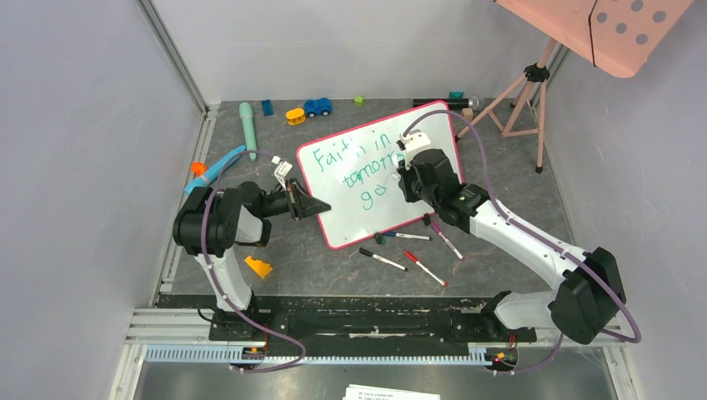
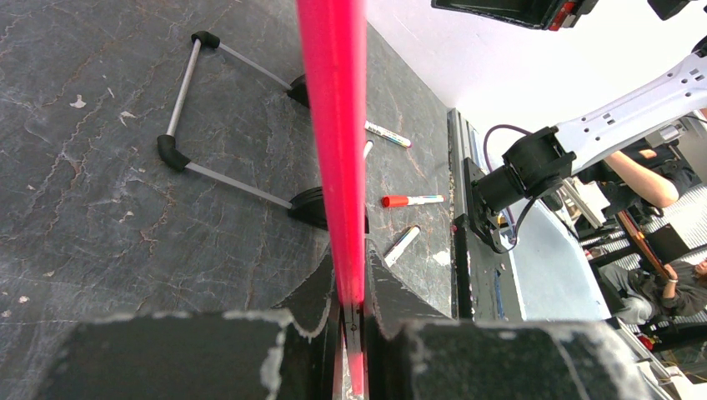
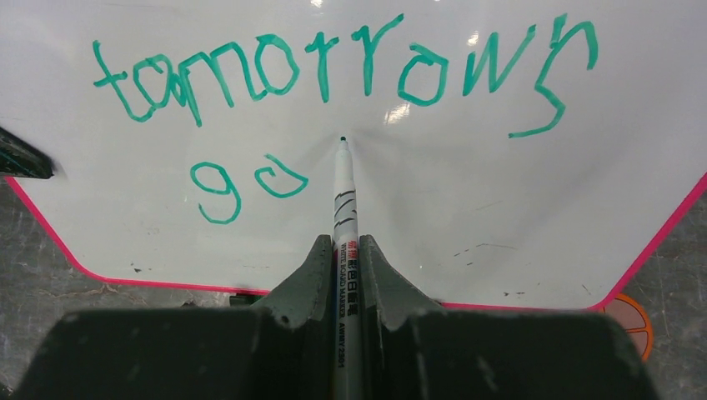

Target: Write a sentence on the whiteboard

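I count two grippers of mine, the left gripper (image 2: 352, 287) and the right gripper (image 3: 342, 250). One whiteboard (image 1: 350, 221) carries the sentence (image 3: 322, 67) in three green lines. Markers make five: one held marker (image 3: 343, 196) in my right gripper and four loose markers (image 1: 383, 259) on the tabletop (image 1: 292, 258), at six o'clock of the board. Between eleven and one o'clock sit one blue toy car (image 1: 318, 107), one yellow toy (image 1: 295, 116), one mint-green stick (image 1: 248, 129) and four small blocks (image 1: 267, 107). At seven o'clock lies one orange wedge (image 1: 258, 267). At two o'clock stands one tripod (image 1: 525, 100) with one pink dotted panel (image 1: 600, 25).
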Controlling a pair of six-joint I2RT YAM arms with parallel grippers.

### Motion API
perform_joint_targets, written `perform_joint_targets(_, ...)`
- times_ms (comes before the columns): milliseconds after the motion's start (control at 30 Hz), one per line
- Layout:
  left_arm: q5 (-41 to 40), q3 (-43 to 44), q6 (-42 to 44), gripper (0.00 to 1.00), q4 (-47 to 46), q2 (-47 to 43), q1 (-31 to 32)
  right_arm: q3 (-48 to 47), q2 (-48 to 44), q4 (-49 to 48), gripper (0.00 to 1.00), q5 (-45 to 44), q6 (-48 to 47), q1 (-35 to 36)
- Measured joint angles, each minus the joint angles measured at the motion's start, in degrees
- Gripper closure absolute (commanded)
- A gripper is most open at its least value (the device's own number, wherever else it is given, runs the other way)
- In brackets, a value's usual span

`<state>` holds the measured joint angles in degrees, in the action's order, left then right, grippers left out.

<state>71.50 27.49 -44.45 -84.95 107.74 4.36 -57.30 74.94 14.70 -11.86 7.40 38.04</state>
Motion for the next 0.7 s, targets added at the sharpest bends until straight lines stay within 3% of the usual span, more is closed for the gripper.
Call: perform_joint_targets(700,0.0,0.0,0.0,0.98,0.0,0.0,0.0,0.5,1.2,0.9,1.00,1.4,0.0,-0.3)
